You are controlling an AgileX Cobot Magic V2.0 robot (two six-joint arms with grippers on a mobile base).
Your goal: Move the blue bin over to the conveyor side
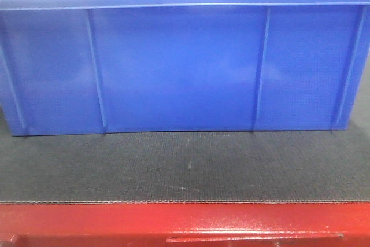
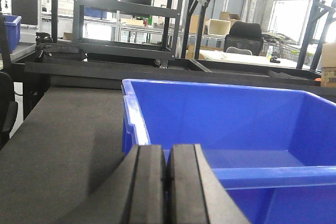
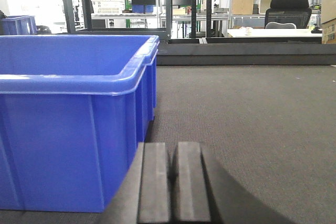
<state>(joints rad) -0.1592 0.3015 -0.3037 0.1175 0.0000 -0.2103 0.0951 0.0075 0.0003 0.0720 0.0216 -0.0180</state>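
L jaws (image 2: 167,184) & R jaws (image 3: 172,182) pressed closed, empty; blue bin (image 1: 179,67) on conveyor belt (image 1: 185,166), interior partly visible.

The blue bin (image 1: 185,62) stood across only part of the width of the conveyor belt (image 1: 185,166), blocking passage ahead. A bare strip of belt lay between its near wall and the red frame (image 1: 185,221). Open belt ran along both short ends, where each closed tool, left (image 2: 166,182) and right (image 3: 172,182), sat. Beyond, a dark rack (image 2: 126,19) closed the far edge.
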